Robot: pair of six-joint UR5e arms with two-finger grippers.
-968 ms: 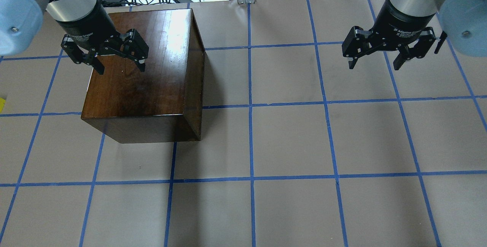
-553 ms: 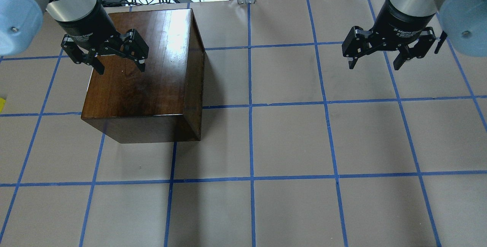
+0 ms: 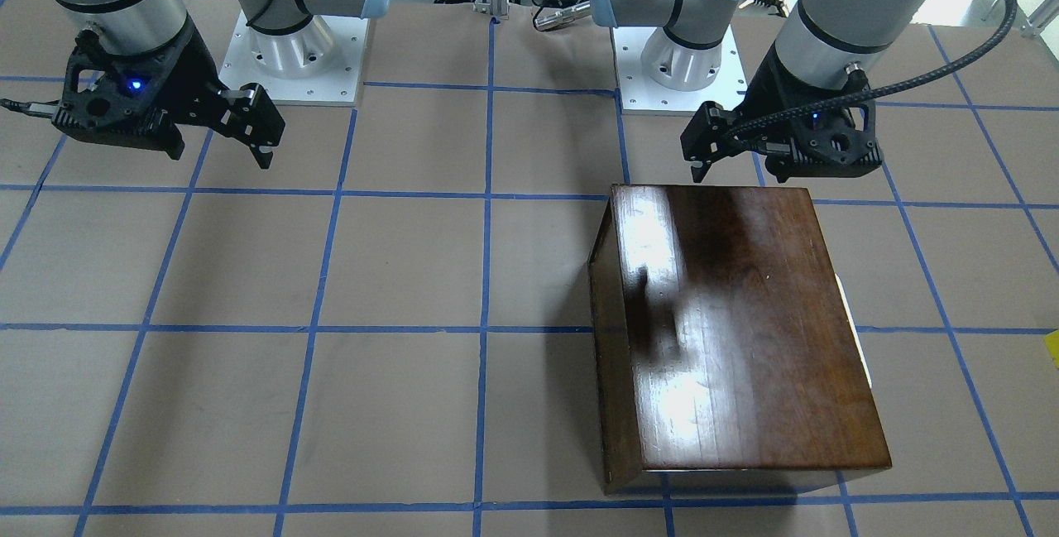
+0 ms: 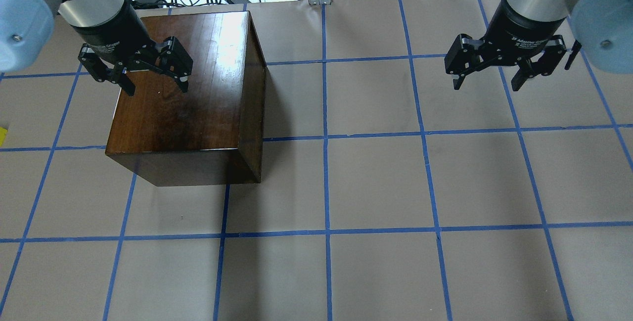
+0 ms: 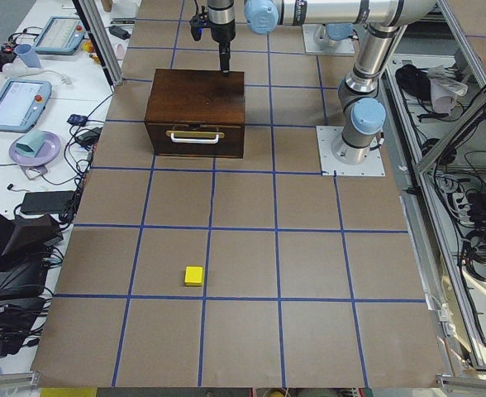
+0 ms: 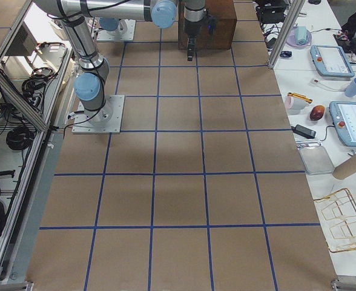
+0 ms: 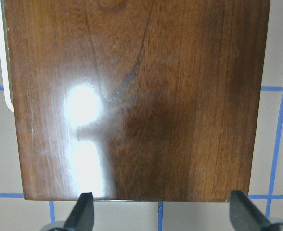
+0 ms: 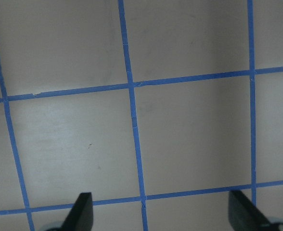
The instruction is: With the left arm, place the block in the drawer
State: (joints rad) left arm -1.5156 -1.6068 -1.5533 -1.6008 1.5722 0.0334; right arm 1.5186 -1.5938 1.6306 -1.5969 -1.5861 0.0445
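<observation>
"Two grippers up, and neither has anything in it. Where's the block (image 5: 194, 275)?"

"Out on the brown paper, alone in a taped square. It's well apart from the box (image 4: 183, 98), on the side the drawer front faces."

"And the drawer (image 5: 195, 137)?"

"Shut, as far as I can judge. Its dark front sits flush in the casing, with a pale pull across it. I'd say this is the very start and nothing is done yet."

"The left gripper (image 4: 157, 87)?"

"It hovers above the box's top, near the edge closest to the robot. Its fingers are spread wide and empty. The right gripper (image 4: 487, 84) hangs over bare table, well off, fingers just as wide."

"What's next, then?"

"My guess is the drawer has to be opened first. The left arm (image 3: 836, 16) would need to get round to the front, drop to that pull and draw it straight out. After that it's a long reach for the cube."

"Any writing?"

"White print on the right gripper's black body is too small to read. The left's print is too blurred for me to read."
</observation>
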